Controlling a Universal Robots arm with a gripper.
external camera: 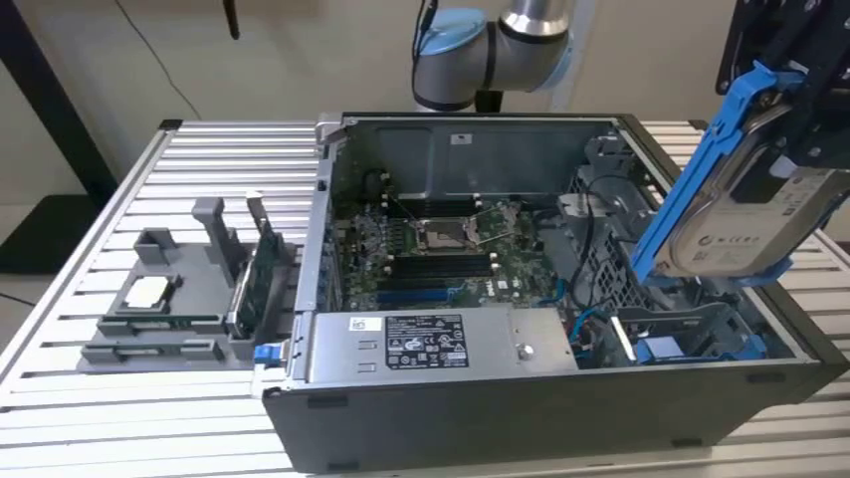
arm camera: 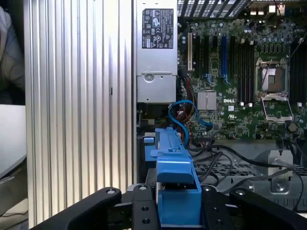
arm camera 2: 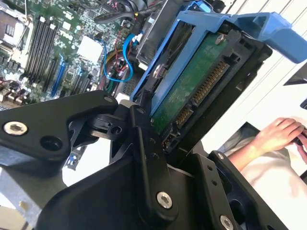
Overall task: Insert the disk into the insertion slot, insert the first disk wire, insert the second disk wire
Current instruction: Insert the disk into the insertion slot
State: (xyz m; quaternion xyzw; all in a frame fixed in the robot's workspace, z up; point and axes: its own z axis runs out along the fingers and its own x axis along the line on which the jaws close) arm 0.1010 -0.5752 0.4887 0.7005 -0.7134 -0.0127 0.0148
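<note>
My gripper [external camera: 794, 129] is shut on the disk [external camera: 743, 214], a silver drive with a white label in a bright blue carrier. I hold it tilted in the air above the open computer case's end on the exterior view's right. Below it lies the insertion slot [external camera: 691, 334], a bay of the dark drive cage with blue parts inside. In the second wrist view the black fingers [arm camera 2: 144, 143] clamp the disk [arm camera 2: 192, 91] by its flat faces, its green underside showing. The blue carrier [arm camera: 175, 187] sits between the jaws of my gripper [arm camera: 180, 211]. Thin blue wires [external camera: 578, 319] curl beside the cage.
The case holds a green motherboard [external camera: 439, 239] and a silver power supply [external camera: 439, 344]. On the ribbed table [external camera: 133, 398], at the exterior view's left, a grey fixture [external camera: 173, 299] carries upright green cards. A person's hand [arm camera 2: 283, 132] rests beyond the case.
</note>
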